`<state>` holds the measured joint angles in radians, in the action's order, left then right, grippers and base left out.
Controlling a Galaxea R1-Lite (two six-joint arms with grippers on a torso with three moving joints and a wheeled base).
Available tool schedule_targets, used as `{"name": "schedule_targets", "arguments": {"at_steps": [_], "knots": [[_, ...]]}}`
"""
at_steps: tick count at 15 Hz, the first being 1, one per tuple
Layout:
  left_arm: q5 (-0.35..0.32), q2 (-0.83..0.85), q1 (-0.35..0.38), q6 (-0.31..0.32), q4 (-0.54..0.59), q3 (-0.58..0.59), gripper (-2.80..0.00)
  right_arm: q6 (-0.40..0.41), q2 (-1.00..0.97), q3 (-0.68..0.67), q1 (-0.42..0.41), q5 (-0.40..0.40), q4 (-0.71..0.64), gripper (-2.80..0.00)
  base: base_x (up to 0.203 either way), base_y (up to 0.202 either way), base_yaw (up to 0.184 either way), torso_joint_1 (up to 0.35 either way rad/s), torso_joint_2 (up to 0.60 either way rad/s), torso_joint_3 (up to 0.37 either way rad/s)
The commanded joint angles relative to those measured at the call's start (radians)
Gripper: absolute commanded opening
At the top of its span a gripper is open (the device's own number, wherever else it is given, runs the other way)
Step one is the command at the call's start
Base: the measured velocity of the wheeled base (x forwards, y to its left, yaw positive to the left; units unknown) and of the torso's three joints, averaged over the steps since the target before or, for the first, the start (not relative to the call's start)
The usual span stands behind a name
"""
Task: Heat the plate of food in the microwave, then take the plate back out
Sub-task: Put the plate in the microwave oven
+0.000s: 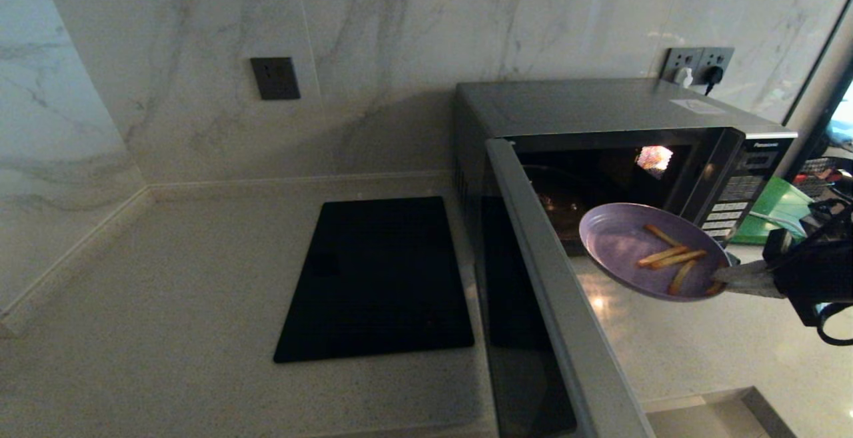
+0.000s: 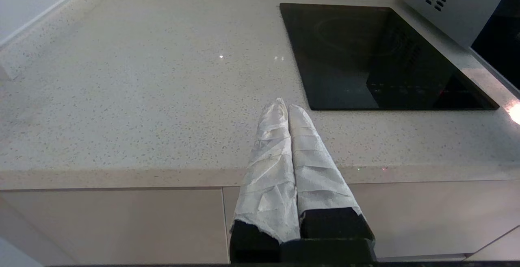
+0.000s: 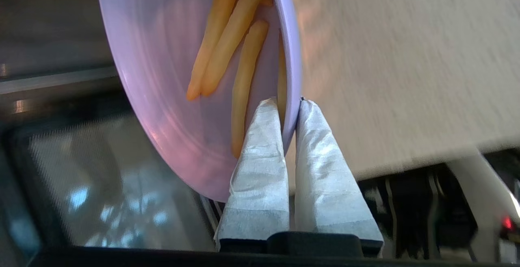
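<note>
The microwave [image 1: 600, 151] sits at the right of the counter [image 1: 166, 305] against the marble wall, and I see its door [image 1: 560, 305] swung wide toward me, cavity lit inside. Left of it lies the black cooktop [image 1: 380, 278], flat on the counter. The plate of food [image 1: 650, 258] hangs in the air just outside the cavity opening, tilted, with 4 or so fries [image 1: 673, 256] on it. My right gripper [image 1: 730, 280] holds it by the near rim, 1 wrapped finger [image 3: 260, 157] inside the plate and 1 beneath, clamped on the edge. My left gripper [image 2: 286, 106] hovers by the counter's front edge, jaws pressed together on nothing.
</note>
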<state>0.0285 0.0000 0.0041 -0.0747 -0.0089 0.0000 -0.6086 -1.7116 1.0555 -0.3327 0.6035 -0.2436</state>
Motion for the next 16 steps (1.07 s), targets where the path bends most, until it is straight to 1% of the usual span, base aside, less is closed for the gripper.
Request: {"name": "schedule_targets", "arguments": {"at_steps": [1, 4, 5, 13, 16], "knots": [[0.001, 0.002, 0.001, -0.001, 0.0, 0.0, -2.8, -0.052, -0.069, 0.021, 0.063, -0.037, 0.043, -2.8, 0.0, 0.0, 0.0, 0.0, 0.0, 0.0], [0.001, 0.002, 0.001, -0.001, 0.0, 0.0, -2.8, -0.114, -0.099, 0.064, 0.128, -0.047, 0.053, -2.8, 0.0, 0.0, 0.0, 0.0, 0.0, 0.0], [0.001, 0.002, 0.001, -0.001, 0.0, 0.0, -2.8, -0.121, -0.106, 0.081, 0.147, -0.049, 0.053, -2.8, 0.0, 0.0, 0.0, 0.0, 0.0, 0.0], [0.001, 0.002, 0.001, -0.001, 0.0, 0.0, -2.8, -0.134, -0.168, 0.198, 0.172, -0.05, 0.055, -2.8, 0.0, 0.0, 0.0, 0.0, 0.0, 0.0], [0.001, 0.002, 0.001, -0.001, 0.0, 0.0, -2.8, -0.145, -0.205, 0.22, 0.209, -0.116, 0.117, -2.8, 0.0, 0.0, 0.0, 0.0, 0.0, 0.0]]}}
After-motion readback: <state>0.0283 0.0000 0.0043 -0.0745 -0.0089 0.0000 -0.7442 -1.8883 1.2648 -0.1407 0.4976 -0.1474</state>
